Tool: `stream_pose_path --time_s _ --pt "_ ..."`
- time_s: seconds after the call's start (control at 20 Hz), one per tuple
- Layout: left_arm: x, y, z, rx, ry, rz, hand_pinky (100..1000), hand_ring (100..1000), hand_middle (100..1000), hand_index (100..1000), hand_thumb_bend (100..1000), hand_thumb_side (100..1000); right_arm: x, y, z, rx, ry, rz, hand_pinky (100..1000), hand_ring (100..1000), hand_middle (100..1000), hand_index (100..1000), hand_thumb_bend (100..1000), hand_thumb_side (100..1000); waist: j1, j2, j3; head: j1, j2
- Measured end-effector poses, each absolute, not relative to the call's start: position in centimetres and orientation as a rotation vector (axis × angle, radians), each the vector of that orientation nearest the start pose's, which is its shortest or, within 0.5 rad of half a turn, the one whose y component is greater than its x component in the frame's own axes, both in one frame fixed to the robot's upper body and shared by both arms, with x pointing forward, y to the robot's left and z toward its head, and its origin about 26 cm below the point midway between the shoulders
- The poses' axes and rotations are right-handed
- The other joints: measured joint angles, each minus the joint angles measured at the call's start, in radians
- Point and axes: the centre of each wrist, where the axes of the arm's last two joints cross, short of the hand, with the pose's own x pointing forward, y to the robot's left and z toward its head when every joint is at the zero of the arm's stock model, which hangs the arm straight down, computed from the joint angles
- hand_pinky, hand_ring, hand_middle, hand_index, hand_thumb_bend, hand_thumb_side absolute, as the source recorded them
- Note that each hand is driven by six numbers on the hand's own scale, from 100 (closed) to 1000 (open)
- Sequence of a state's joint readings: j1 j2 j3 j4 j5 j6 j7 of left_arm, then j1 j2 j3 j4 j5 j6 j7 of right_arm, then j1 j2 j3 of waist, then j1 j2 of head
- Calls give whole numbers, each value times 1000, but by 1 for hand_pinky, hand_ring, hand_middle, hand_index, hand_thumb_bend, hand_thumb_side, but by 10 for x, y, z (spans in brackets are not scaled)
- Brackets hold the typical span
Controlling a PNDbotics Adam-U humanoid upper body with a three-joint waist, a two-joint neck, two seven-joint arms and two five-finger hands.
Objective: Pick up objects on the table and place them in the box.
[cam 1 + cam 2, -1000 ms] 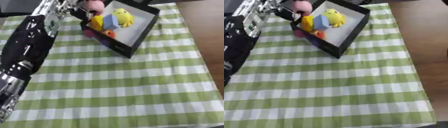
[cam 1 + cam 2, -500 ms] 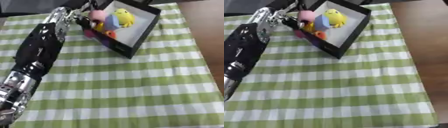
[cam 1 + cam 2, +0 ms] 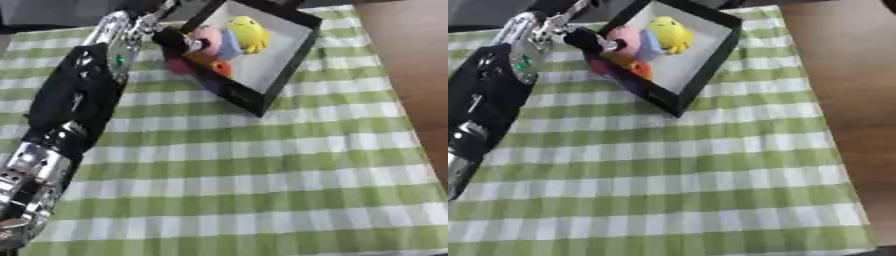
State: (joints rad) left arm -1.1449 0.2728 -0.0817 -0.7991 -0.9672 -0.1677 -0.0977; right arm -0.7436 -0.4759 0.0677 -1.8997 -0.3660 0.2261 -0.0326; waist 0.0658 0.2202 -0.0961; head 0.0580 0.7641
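Note:
A black box (image 3: 278, 82) with a white floor stands at the top middle of the checked cloth. Inside it lie a yellow duck toy (image 3: 248, 31), a blue toy (image 3: 230, 45) and an orange piece (image 3: 221, 68) by the left wall. My left arm runs up from the lower left, and my left hand (image 3: 588, 39) is at the box's left rim. Its dark fingers (image 3: 611, 46) are curled on a pink toy (image 3: 208, 36) held just over that rim, against the blue toy. My right hand shows in neither view.
A green and white checked cloth (image 3: 262, 175) covers the table. Brown wood (image 3: 411, 60) runs along the right side past the cloth's edge. A reddish patch (image 3: 179, 65) shows low on the box's outer left wall. My left forearm (image 3: 74, 105) lies over the cloth's left part.
The whole picture has stayed in place, so the head has not moved. My left hand has lowered the pink toy a little over the box's left rim.

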Motion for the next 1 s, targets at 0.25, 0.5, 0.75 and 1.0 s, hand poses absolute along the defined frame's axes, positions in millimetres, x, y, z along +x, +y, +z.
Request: stream_pose_path --time_s 0.25,0.5,0.75,1.0 --pt "483 240 245 880 -1920 -1027 737 639 679 817 251 339 329 -232 317 158 -2301 420 965 811 821 836 237 297 0 0 37 -39 1" --pt "445 287 252 736 -2040 -813 747 637 666 814 186 379 329 -238 313 143 -2295 394 965 811 821 836 236 297 -3 -3 73 -73 1" --pt "408 308 254 553 -2158 -516 745 630 664 816 181 465 329 -241 310 133 -2289 374 965 811 821 836 236 297 -18 -12 92 -89 1" --pt "380 315 257 429 -2240 -284 745 630 664 816 181 465 329 -243 307 127 -2285 360 965 811 821 836 236 297 -24 -17 98 -96 1"
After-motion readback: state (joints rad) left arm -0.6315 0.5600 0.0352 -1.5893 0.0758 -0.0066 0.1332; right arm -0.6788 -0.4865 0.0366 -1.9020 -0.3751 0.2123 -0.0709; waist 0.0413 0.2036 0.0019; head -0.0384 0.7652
